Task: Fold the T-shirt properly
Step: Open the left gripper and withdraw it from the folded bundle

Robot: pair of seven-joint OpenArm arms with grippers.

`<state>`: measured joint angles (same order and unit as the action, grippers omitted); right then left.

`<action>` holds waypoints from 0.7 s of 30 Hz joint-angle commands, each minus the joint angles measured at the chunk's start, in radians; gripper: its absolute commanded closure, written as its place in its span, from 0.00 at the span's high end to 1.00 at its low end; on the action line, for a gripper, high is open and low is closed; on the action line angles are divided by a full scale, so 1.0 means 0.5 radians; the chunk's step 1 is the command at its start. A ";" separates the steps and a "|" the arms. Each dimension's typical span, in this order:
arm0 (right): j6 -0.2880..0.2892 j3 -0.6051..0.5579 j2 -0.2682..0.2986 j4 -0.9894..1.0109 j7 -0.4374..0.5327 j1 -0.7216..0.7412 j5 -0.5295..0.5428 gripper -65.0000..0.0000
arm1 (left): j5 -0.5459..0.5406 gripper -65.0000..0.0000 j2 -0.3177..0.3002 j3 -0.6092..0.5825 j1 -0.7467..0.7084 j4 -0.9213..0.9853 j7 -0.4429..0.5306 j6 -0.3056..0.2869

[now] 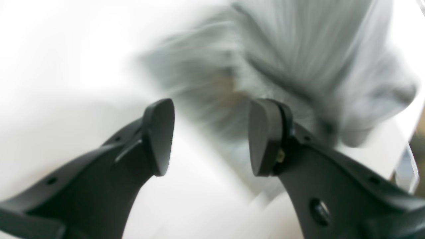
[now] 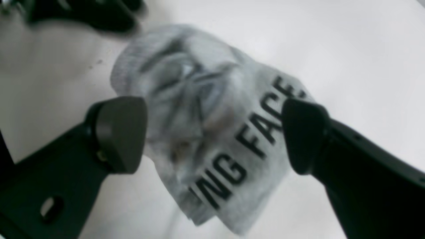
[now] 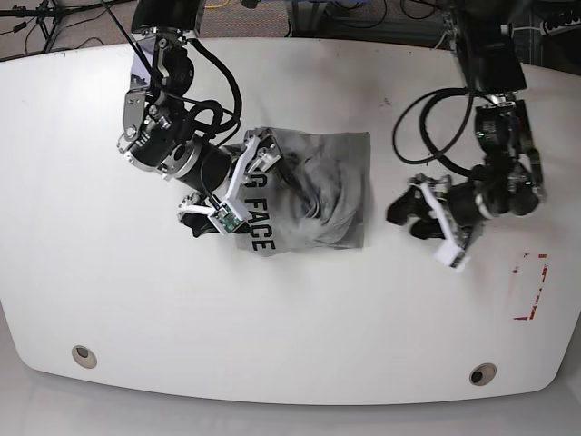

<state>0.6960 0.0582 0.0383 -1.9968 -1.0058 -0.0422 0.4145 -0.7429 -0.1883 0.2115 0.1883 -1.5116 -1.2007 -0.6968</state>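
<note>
- White bench (image 3: 300,318), rounded corners.
- Two round grommet holes near front edge: one left (image 3: 83,355), one right (image 3: 482,373).
- Red-lined rectangular marking (image 3: 530,287) at right side of bench top.

Open right pincer (image 2: 212,132) over crumpled T-shirt (image 2: 212,139).

Blk arms w/ looped cables, silver joints, blk end effector pads (image 1: 262,136).
</note>
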 commanded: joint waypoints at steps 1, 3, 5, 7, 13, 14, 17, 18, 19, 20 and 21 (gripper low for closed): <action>0.004 -0.007 0.008 -0.037 0.040 -0.018 0.032 0.94 | -0.188 0.51 -0.199 0.189 0.036 -0.056 -0.003 -0.003; 0.004 -0.010 -0.001 -0.034 0.040 -0.022 0.032 0.94 | -0.250 0.51 -0.306 0.284 0.036 -0.038 -0.003 -0.003; 0.004 -0.014 -0.008 -0.025 0.040 -0.022 0.032 0.94 | -0.283 0.51 -0.408 0.379 0.036 0.002 0.000 -0.003; 0.004 -0.014 -0.011 0.003 0.046 -0.022 0.032 0.94 | -0.302 0.51 -0.497 0.462 0.036 0.048 0.000 -0.003; 0.004 -0.084 -0.054 0.107 0.058 0.040 0.016 0.94 | -0.289 0.51 -0.671 0.591 0.024 0.125 0.000 -0.003; 0.004 -0.087 -0.063 0.132 0.058 0.061 0.016 0.94 | -0.286 0.51 -0.693 0.585 0.024 0.134 0.003 -0.003; 0.004 -0.133 -0.069 0.208 0.058 0.098 0.016 0.94 | -0.286 0.51 -0.711 0.582 0.006 0.134 0.003 -0.003; 0.004 -0.158 -0.069 0.242 0.058 0.113 0.016 0.94 | -0.286 0.51 -0.711 0.573 -0.016 0.134 0.003 -0.003; 0.004 -0.188 -0.072 0.276 0.058 0.132 0.016 0.94 | -0.286 0.51 -0.711 0.564 -0.034 0.131 0.003 -0.003; 0.004 -0.207 -0.072 0.300 0.058 0.144 0.016 0.93 | -0.286 0.51 -0.711 0.557 -0.047 0.131 0.003 -0.003; 0.004 -0.247 -0.084 0.347 0.067 0.159 0.016 0.89 | -0.286 0.51 -0.711 0.557 -0.059 0.131 0.003 -0.003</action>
<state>0.6960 -0.0303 0.0063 -1.8553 -0.9981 0.0067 0.4030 -0.8722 -0.5236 0.4858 0.1604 -1.4311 -1.2083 -0.6960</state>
